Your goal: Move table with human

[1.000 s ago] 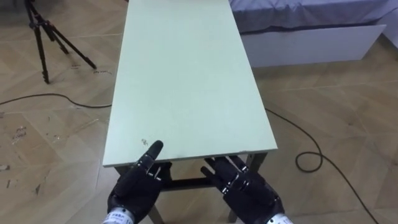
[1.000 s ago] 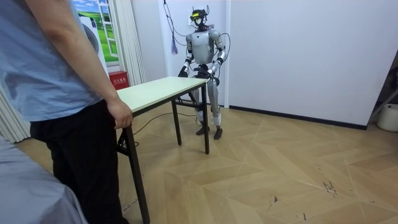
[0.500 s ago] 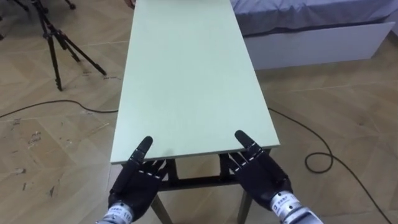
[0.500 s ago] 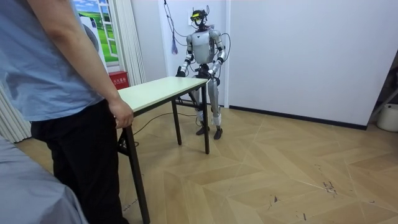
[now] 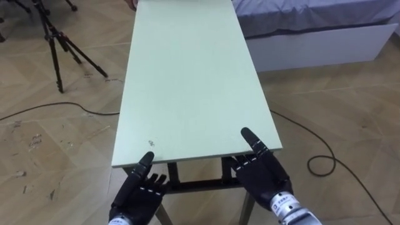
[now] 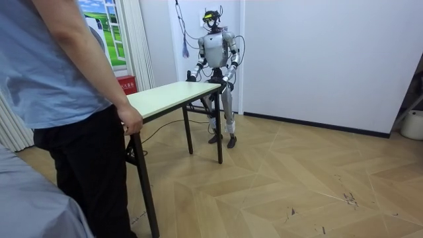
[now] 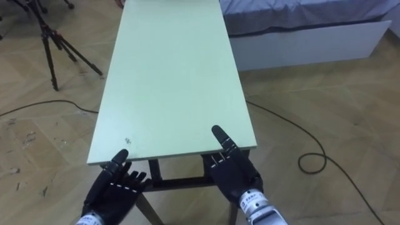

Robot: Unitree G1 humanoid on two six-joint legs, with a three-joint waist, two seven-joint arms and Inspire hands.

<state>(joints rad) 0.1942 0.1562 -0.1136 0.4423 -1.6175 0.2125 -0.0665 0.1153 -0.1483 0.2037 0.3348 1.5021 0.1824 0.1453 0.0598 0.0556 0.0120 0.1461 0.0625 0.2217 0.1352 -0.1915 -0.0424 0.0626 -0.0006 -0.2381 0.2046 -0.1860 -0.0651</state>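
1. The robot stands at one short end of the long green table (image 5: pixel 187 75), close to a white wall (image 6: pixel 317 59).
2. Its left hand (image 5: pixel 140 190) is wide open, with the fingers straight and spread. The table's edge is just in front of this hand and a little higher. The hand holds nothing.
3. Its right hand (image 5: pixel 265 175) is open too, with straight fingers. The thumb lies over the table's near corner, and the fingers point in under the edge. I cannot tell how hard they press.
4. The table runs away from both hands to a person (image 6: pixel 59 99) at the far end. The person's hand (image 6: pixel 129 122) rests on that end's corner.
5. Far ahead of the left hand, off to its left, stands a tripod (image 5: pixel 53 37).
6. Far ahead of the right hand, off to its right, is a bed (image 5: pixel 312 31).
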